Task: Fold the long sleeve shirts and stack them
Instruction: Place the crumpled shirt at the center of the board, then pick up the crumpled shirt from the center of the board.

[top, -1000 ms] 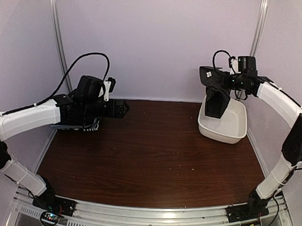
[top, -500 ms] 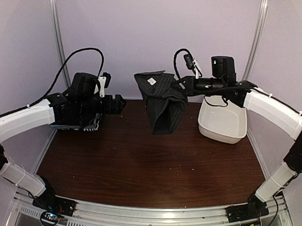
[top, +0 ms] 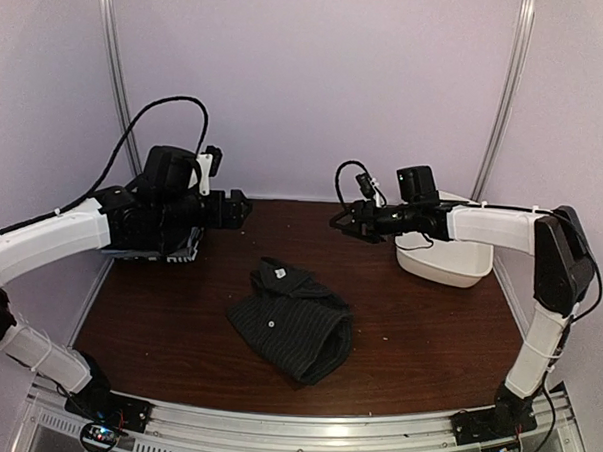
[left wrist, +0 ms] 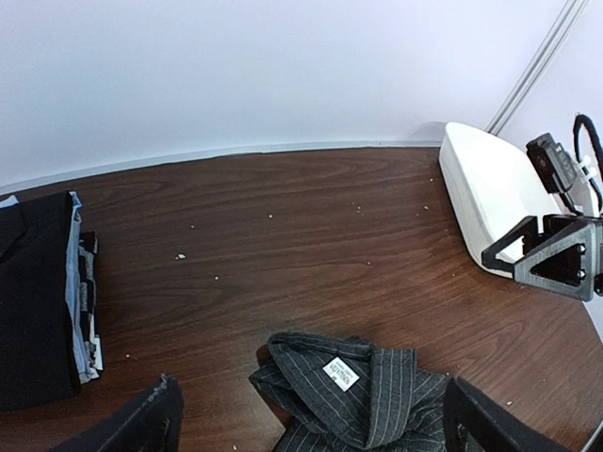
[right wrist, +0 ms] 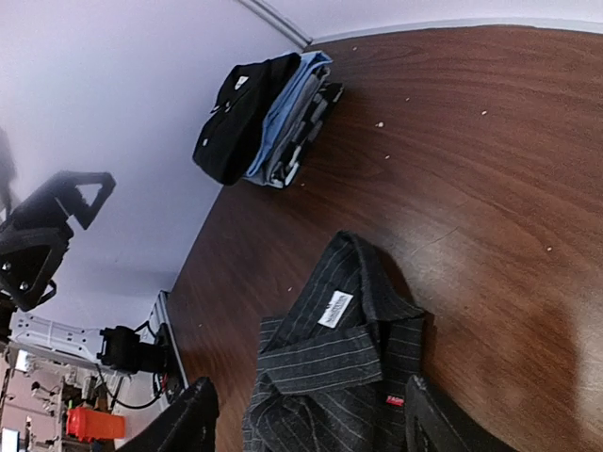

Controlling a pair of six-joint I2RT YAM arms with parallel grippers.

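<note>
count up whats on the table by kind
crumpled pinstriped shirt: 1
stack of folded clothes: 1 (cannot tell how many pieces are in it)
white tub: 1
total: 3

Soft, even light keeps the pale walls bright. A faint glare patch lies on the table. The pinstriped shirt casts scant shadow. Wrist views bow at the edges.

Crumpled shirt blocks desk centre; bare wood all round it. Rear right: tub; rear left: folded stack.
</note>
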